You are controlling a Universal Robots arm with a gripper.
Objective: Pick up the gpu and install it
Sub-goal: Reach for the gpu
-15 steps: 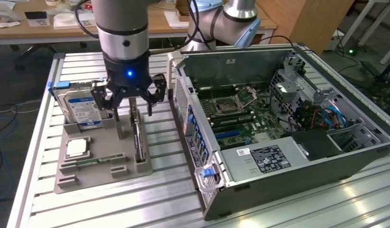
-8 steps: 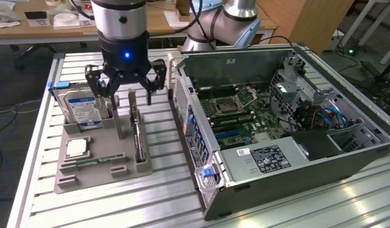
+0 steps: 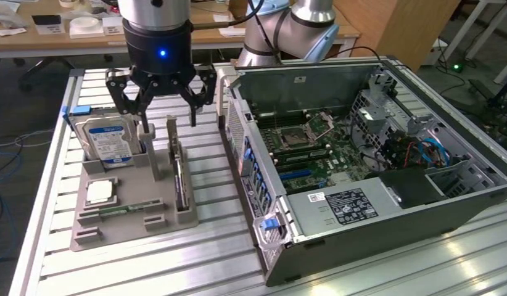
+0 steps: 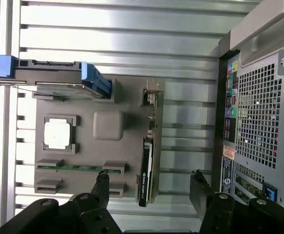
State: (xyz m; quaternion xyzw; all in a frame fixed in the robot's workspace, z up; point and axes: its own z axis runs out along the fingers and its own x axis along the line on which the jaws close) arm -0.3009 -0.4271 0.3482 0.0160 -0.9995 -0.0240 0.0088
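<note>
Your task is barely begun: the thin black gpu card [image 3: 177, 172] with silvery end bracket stands on edge in the grey plastic holder tray [image 3: 113, 229]. Your hand [image 3: 167, 120] hangs above that tray, wide open, empty; pickup and installation remain.

- Your arm [image 3: 293, 29] bends over, with the wrist [image 3: 158, 46] pointing straight down.
- Your gripper [image 3: 169, 120] hangs with jaws spread wide, holding nothing.
</note>
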